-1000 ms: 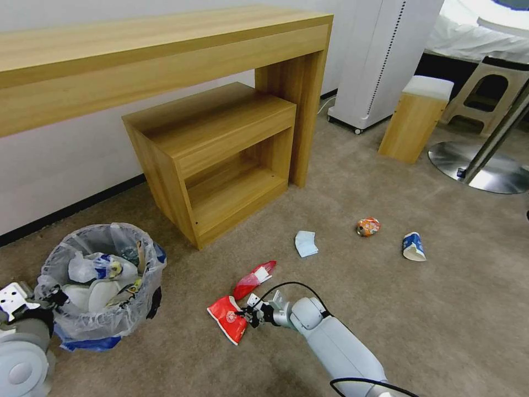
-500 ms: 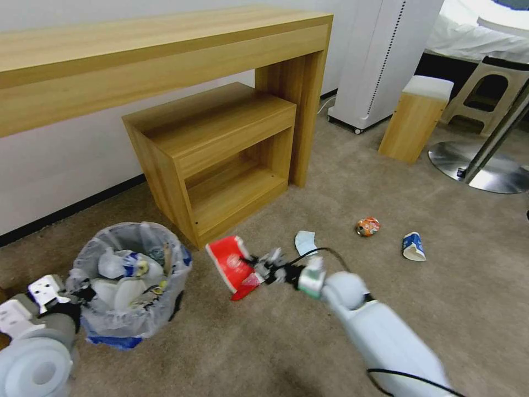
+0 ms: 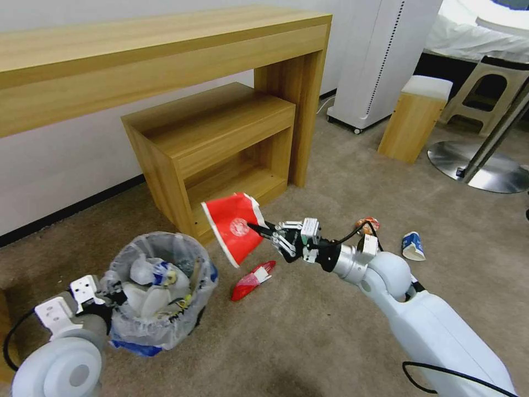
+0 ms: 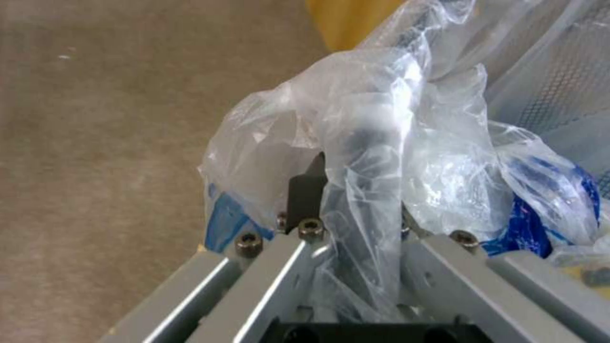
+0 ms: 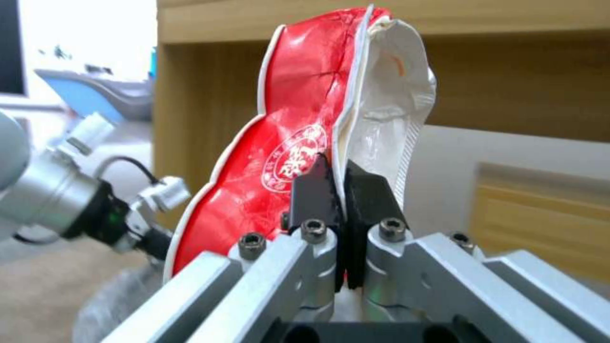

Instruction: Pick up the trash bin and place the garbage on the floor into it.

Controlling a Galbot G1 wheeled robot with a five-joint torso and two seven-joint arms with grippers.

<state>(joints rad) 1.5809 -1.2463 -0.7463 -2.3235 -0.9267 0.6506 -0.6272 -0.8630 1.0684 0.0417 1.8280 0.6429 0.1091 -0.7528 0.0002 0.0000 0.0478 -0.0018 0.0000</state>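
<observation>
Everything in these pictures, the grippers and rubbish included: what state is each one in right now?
Right gripper: shut on the red paper cup, held in the air.
Left gripper: shut on the trash bin at its bagged rim.
Trash bin: upright, part full.
Red wrapper: lying on the floor.
Orange can: crushed, on the floor.
Blue paper cup: on its side.
</observation>
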